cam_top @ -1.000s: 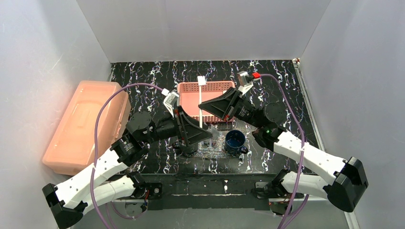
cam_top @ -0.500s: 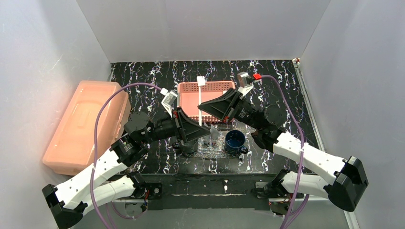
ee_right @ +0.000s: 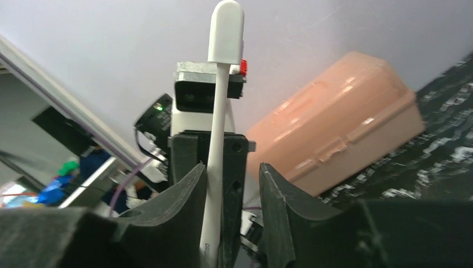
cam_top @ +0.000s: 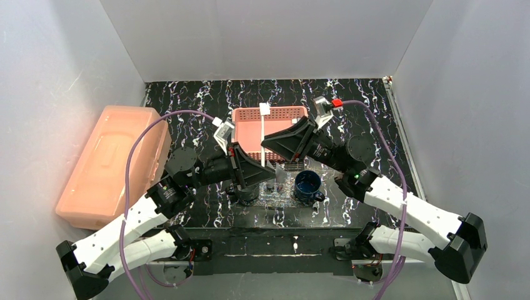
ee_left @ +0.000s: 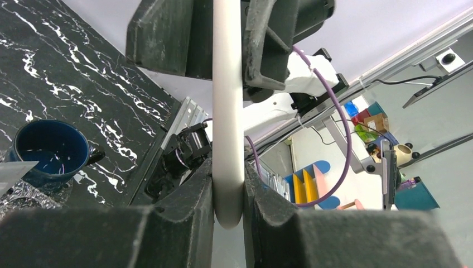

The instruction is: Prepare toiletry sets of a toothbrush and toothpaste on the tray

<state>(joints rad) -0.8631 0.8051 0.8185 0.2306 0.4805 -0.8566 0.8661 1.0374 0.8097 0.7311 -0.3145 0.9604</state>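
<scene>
Toothbrush (cam_top: 263, 128) upright in mid-air, both arms at it.
Left gripper (ee_left: 228, 192) clamps the handle's end tight; right gripper (ee_right: 231, 178) stands with jaws apart around the stem, with a gap on one side.

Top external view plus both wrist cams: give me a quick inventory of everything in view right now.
toothbrush: one, white, held between the two hands, lying across the basket in the top view
tray: one, clear with glitter, near middle of the table, by the cups
basket: one, pink and perforated, far middle
box: one, salmon, lid closed, left edge
cups: two, one dark blue, near middle, right of the left hand, the other dark, partly hidden under the left hand
table: one, black with white veining
left hand: one, black, shut on the toothbrush's handle end
right hand: one, black, open, fingers either side of the handle
</scene>
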